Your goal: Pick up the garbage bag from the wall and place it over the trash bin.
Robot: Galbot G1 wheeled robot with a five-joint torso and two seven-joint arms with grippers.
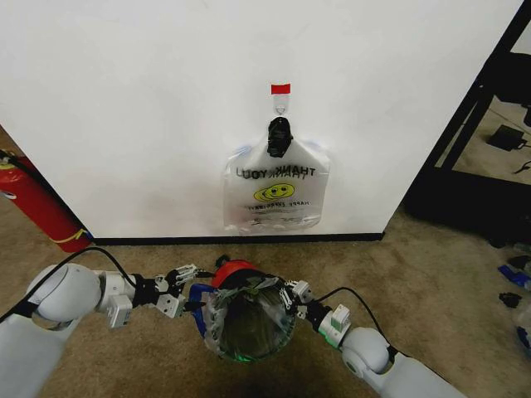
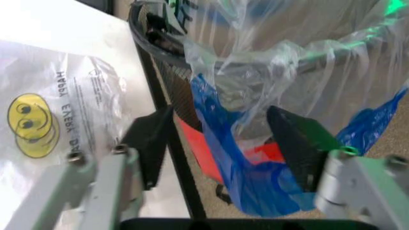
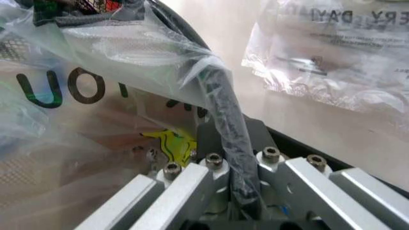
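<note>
Hidden: bin (image 1: 249,327) is lying mostly under the bag (image 1: 217,319).
Left gripper (image 1: 184,292): partly open, closing at the bag.
Right gripper (image 1: 292,300): clamping bag and rim.
Floor (image 1: 431,274): brown carpet.

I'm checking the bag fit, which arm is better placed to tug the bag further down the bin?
Probably left: the left gripper is closing around the garbage bag's loose blue edge outside the trash bin. The right gripper is pinching bag and rim.
</note>
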